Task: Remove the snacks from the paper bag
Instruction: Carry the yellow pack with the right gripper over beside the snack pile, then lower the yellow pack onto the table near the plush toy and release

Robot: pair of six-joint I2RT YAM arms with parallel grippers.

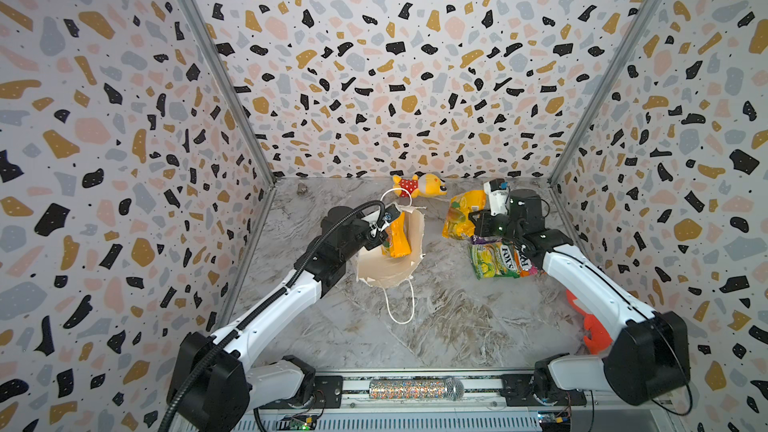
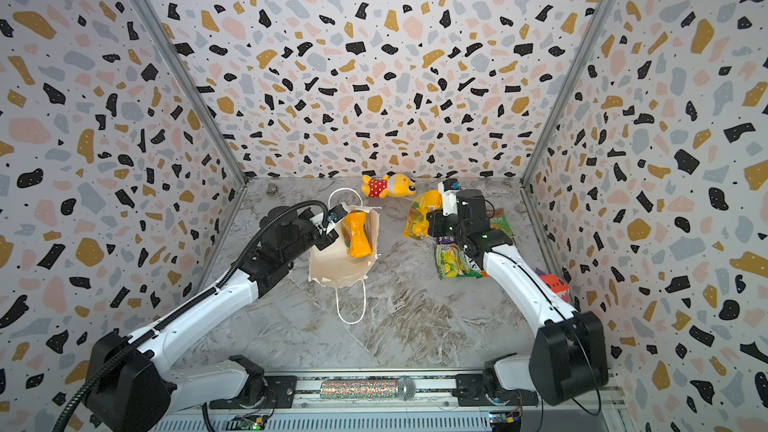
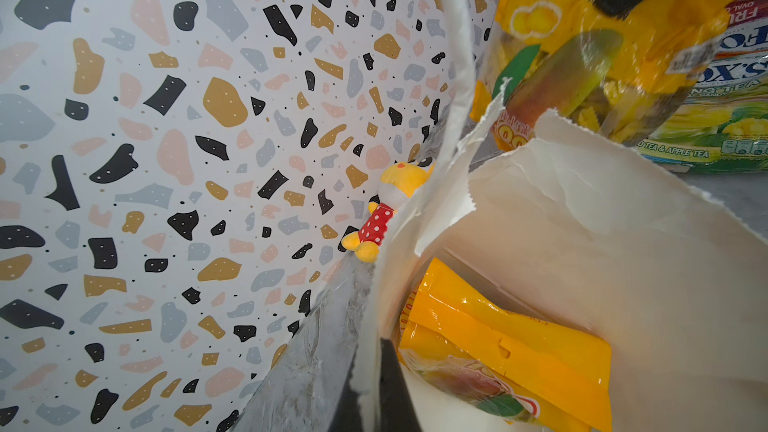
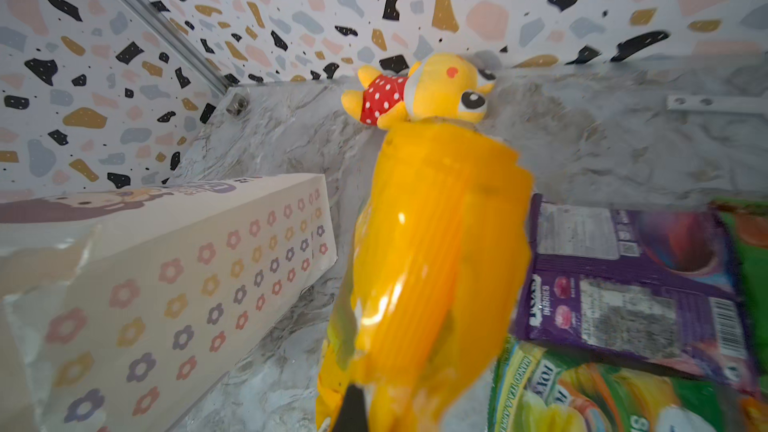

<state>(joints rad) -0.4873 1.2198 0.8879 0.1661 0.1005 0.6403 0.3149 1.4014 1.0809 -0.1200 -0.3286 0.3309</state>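
Placement: right fingers (image 4: 353, 409) clench the orange packet (image 4: 432, 243); lower it onto the worktop (image 4: 623, 139) below them before releasing, while left fingers (image 3: 390, 388) pinch the paper bag (image 3: 582, 243) rim.

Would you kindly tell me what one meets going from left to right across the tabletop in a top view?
Small metal knob → paper bag → orange packet outside the bag → green-yellow FOX'S packet → red-orange object.

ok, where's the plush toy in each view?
Top view: plush toy against the back wall, beyond the paper bag.
Top view: plush toy, same spot.
Left wrist: plush toy past the bag's torn edge.
Right wrist: plush toy behind the orange-yellow packet.
Shared landmark: paper bag.
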